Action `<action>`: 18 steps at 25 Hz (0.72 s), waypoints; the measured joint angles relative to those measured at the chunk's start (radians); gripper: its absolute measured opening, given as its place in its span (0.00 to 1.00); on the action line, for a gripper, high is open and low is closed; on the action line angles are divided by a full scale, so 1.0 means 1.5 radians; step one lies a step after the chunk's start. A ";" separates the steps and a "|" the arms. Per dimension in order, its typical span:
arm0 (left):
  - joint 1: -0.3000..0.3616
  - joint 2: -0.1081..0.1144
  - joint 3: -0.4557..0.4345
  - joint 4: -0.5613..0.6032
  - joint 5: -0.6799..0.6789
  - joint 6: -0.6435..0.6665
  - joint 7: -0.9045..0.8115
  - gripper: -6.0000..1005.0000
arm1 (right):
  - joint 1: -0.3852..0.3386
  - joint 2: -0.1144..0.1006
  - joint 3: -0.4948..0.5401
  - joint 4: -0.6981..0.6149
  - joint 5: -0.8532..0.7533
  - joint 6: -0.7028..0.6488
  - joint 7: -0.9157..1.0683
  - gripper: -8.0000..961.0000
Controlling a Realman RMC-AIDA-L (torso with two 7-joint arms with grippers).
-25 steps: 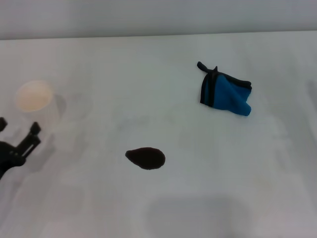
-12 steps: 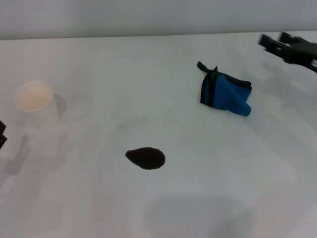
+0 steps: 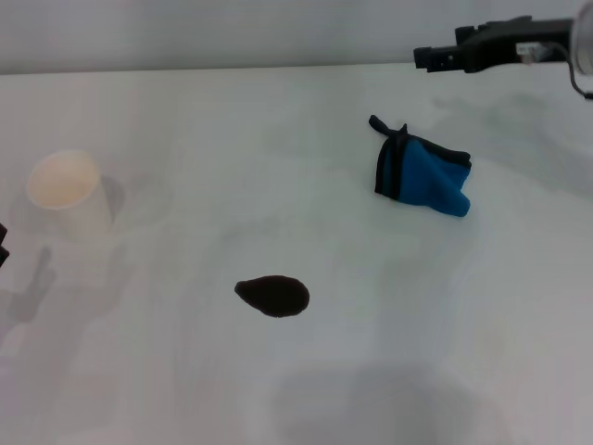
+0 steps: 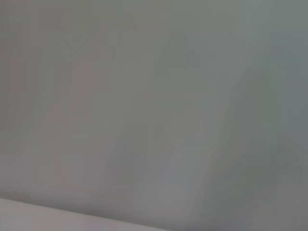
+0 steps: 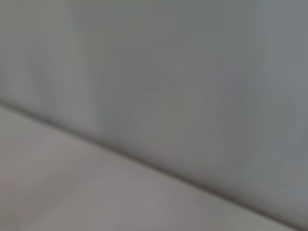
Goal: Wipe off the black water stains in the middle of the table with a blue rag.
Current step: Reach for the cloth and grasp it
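head view shows the right gripper (image 3: 424, 57) high beyond the blue rag (image 3: 422, 175); i cannot tell whether its fingers are parted. coming down off-centre, it might snag only the black loop and drag the rag, missing the black water stains (image 3: 272, 296).

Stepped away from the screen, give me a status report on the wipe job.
Right gripper high over the table's far right, beyond the blue rag, holding nothing. Left gripper barely in view. Black water stains unwiped. White cup clear of both.

A white paper cup (image 3: 63, 190) stands upright at the left of the frame, its open mouth showing a pale cream inside. Behind the far edge, a plain grey wall (image 3: 232, 32) fills the top.
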 joint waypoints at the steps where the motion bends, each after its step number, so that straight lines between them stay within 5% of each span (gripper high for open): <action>1: -0.001 0.000 0.000 0.000 0.000 0.001 0.000 0.89 | 0.011 0.001 -0.017 -0.023 -0.048 0.010 0.046 0.86; 11: -0.013 0.000 0.000 -0.004 0.001 0.003 0.000 0.89 | 0.069 0.004 -0.213 -0.031 -0.270 0.013 0.280 0.86; 18: -0.014 0.000 0.004 -0.005 0.005 0.007 0.000 0.89 | 0.100 0.006 -0.232 0.089 -0.281 -0.055 0.300 0.86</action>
